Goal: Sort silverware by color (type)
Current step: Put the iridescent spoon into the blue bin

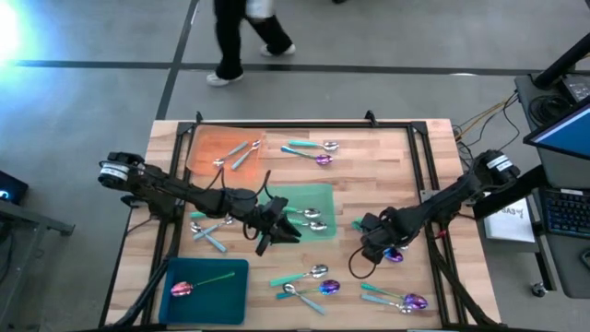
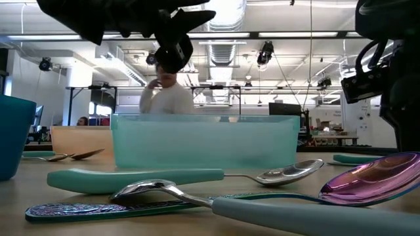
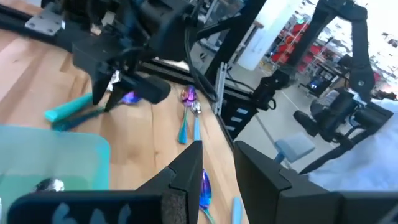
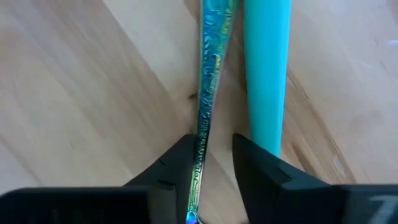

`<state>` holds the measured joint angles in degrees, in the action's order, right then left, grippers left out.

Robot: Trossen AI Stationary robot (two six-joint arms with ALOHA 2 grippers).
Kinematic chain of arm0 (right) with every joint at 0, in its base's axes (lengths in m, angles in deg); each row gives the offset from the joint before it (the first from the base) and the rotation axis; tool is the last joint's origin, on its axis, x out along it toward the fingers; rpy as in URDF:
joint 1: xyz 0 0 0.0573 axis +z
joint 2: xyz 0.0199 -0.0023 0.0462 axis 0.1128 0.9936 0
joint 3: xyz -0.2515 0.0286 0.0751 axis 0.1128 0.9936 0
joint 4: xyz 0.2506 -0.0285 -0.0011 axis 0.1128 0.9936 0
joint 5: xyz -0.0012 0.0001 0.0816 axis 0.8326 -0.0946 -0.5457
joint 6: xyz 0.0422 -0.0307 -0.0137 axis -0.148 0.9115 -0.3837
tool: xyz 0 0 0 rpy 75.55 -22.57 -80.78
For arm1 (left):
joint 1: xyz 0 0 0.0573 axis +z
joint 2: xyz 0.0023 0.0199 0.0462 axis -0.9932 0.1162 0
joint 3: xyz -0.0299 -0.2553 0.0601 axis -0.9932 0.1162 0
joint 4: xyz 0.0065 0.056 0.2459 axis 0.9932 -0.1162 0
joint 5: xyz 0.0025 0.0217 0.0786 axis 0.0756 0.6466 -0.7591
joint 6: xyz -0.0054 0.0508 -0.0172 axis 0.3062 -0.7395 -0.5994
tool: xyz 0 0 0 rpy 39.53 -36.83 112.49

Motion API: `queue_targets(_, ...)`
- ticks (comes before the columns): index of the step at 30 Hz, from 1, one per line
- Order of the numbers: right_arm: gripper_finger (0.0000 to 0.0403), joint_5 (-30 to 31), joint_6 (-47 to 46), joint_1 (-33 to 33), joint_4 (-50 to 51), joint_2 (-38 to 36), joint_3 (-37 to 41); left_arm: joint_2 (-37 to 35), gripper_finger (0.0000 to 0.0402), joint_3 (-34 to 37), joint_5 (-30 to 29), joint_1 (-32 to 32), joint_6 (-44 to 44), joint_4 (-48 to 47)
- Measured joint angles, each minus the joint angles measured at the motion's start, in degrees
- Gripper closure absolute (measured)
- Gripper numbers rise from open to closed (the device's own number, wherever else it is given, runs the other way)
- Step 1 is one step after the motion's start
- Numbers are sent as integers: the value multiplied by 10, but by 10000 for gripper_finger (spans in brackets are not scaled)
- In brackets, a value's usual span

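The silverware lies scattered over the wooden surface (image 1: 387,184), in small groups. Going from the left in the high view: one purple-headed spoon (image 1: 182,290) with a green handle lies in the teal bin (image 1: 221,300) at the near left corner; two silver spoons (image 1: 232,154) rest in the orange bin (image 1: 207,143) at the far left; a few teal-handled pieces (image 1: 208,232) lie just left of the green bin (image 1: 313,198).

The left gripper (image 1: 277,231) hangs over the near edge of the green bin, its arm and body covering part of the bin and the spoons (image 1: 313,219) there. In its wrist view the jaws stand a little apart with nothing clearly between them; whether they touch anything cannot be told.

Further right, more spoons (image 1: 313,150) lie at the far middle, and others (image 1: 309,279) at the near middle.

The right gripper (image 1: 376,247) is low over the surface right of the green bin. In its wrist view the jaws flank a thin iridescent handle (image 4: 208,81), close on either side, though a firm pinch cannot be confirmed. A teal handle (image 4: 266,68) lies just beside it. The gripper hides most of this piece from above; only a purple head (image 1: 395,255) shows.

Two more spoons (image 1: 396,299) lie at the near right.

A person (image 1: 244,37) walks on the floor beyond the surface, cut off at the frame's edge.
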<state>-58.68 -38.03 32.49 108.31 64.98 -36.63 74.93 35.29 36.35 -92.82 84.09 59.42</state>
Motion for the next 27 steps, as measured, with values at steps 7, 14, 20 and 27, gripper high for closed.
queue_targets(7,386,-4,19,0,-7,1,1,0,326,-16,-3,1,1,-80)
queue_targets(14,389,-7,25,0,-13,-8,2,0,326,-16,-9,-17,6,-98)
queue_targets(20,390,-2,73,1,-38,-29,-24,4,326,-9,-38,-50,-4,-99)
queue_targets(27,391,91,188,0,-142,-44,-57,17,326,-10,-118,-77,-87,-66)
